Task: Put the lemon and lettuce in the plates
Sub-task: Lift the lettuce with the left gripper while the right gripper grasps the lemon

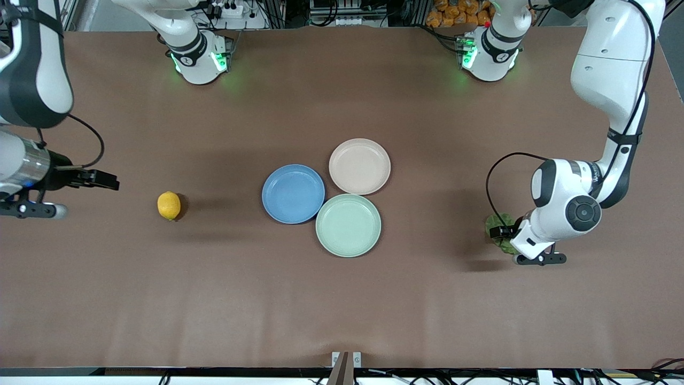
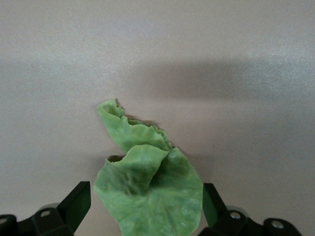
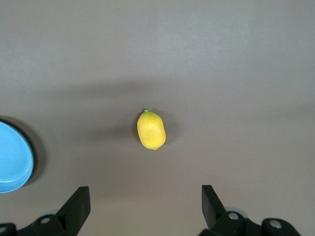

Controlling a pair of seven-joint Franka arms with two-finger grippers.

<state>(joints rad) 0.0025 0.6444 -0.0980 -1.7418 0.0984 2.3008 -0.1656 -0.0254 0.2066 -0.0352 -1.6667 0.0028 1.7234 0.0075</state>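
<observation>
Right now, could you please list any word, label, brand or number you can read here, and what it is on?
Small dark lettering on the left arm near its wrist: too small to read.
The lemon, lettuce and plates: no text.

three plates, one lemon, one lettuce leaf, two claws

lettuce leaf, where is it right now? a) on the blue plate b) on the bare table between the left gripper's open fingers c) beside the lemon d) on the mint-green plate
b: the lettuce leaf lies on the brown table, with the open left gripper straddling it, well apart from the plates.
</observation>
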